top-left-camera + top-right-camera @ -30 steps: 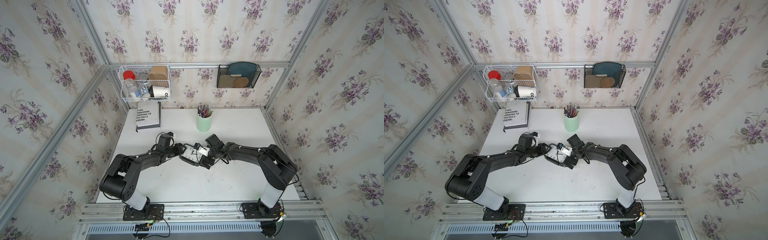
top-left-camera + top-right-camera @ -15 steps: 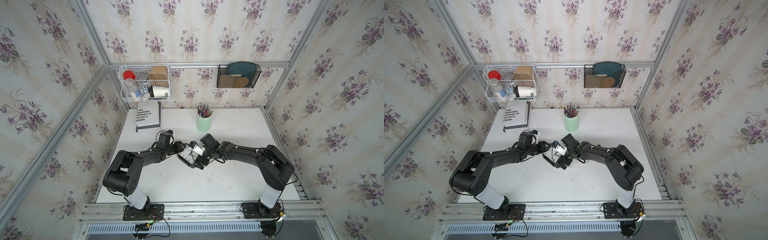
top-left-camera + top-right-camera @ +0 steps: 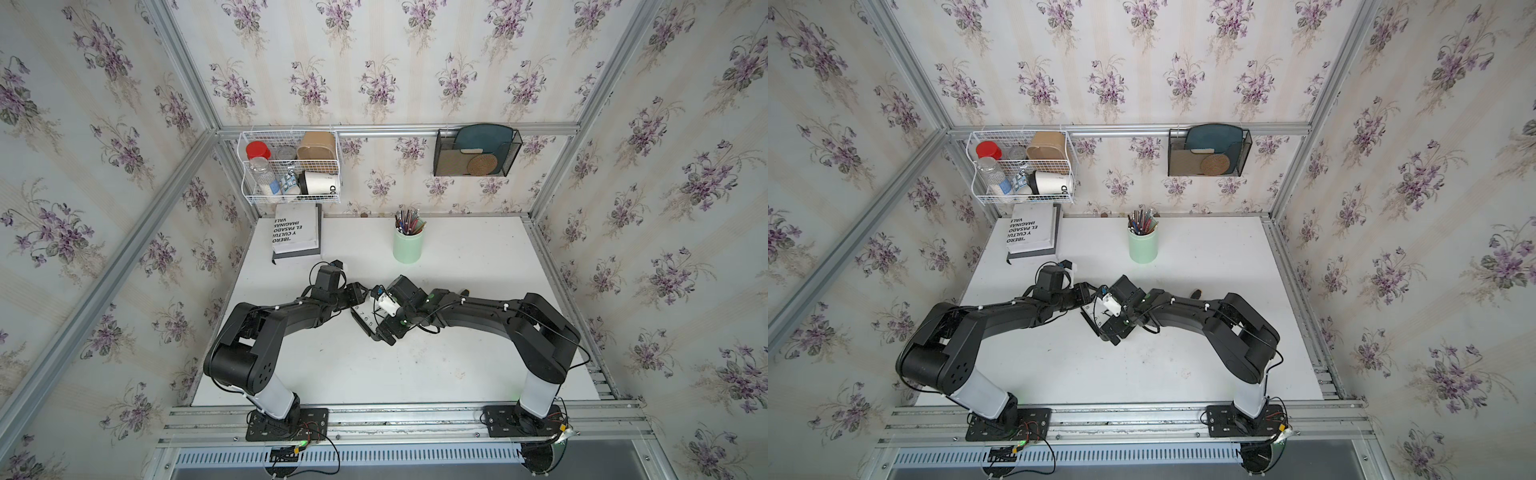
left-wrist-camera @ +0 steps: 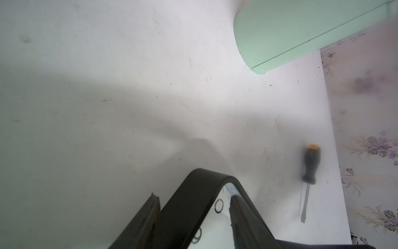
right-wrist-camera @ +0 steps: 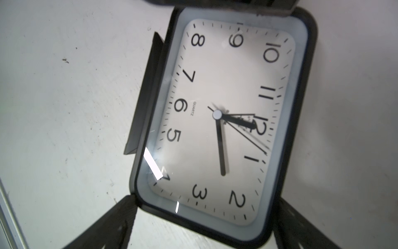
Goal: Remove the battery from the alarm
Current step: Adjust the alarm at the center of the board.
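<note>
Arms in black, the left arm (image 3: 286, 316) and the right arm (image 3: 478, 309), are shown bent inward from the near edge of a white table (image 3: 374, 374), and the alarm (image 3: 362, 317) is found where they meet, about mid-table. Most of it is masked in both top views by the right wrist. The left gripper (image 4: 193, 197) is clamped across the alarm's thickness, one of its fingers (image 4: 150, 217) laid on the back and one on the glass. The right gripper (image 5: 205, 199) is spread wide, its fingers (image 5: 112, 222) set at the two corners of one short end; whether they press cannot be told. Beyond the right forearm a screwdriver (image 4: 310, 163), black-handled and orange-capped, is laid flat, largely hidden by that forearm. Farther back a mint-green cup (image 3: 408, 249) of pens is stood, and a white book (image 3: 296, 237) is laid by the left rear corner. On the back wall a white wire basket (image 3: 291, 202) and a black mesh holder (image 3: 514, 151) are hung. The alarm is held on edge and tilted: a black rounded-rectangle case, a glazed white dial, black numerals, "QUARTZ" printed by the 6, one broad hand pointed between the 2 and the 3. A flat black tab (image 5: 146, 97) is seen jutting beside the 6 and 7. The battery cannot be seen in any view.
</note>
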Controlling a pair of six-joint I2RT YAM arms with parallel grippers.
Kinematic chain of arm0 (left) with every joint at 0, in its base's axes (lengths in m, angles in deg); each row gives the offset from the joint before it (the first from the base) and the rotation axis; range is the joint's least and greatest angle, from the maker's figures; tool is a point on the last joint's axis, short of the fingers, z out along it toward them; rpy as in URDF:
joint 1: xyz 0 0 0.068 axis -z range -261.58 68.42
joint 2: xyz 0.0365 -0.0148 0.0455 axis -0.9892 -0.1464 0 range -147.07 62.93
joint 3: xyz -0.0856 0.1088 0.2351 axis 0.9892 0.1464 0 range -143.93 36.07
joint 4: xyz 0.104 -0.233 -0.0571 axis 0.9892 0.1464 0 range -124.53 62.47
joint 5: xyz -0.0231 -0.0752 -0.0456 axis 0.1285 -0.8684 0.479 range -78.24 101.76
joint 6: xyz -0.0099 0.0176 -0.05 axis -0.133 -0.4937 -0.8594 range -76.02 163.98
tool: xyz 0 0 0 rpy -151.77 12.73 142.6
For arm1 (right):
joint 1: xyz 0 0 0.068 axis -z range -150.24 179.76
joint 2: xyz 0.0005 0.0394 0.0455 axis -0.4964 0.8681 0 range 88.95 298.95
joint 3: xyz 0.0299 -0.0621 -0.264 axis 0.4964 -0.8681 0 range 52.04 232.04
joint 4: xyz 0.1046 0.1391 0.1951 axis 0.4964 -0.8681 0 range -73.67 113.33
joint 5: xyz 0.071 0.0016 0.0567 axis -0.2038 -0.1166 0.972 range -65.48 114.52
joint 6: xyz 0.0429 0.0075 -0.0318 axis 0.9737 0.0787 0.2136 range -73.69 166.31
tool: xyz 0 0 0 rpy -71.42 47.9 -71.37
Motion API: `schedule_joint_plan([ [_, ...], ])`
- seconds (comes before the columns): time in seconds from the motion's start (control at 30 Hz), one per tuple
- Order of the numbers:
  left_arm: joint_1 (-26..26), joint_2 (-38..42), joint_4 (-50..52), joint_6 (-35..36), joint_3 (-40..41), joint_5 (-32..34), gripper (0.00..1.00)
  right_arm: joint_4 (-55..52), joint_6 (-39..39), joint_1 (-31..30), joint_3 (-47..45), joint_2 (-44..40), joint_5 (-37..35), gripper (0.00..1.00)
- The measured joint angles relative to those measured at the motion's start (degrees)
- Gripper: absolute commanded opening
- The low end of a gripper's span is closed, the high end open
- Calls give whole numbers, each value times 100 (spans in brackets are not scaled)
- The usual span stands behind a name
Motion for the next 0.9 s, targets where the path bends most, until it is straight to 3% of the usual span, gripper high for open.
schedule_joint_plan([
  [0.9,44,501,365,-221,127,7,56,262,1762,-564,-280,-389,-144,100],
])
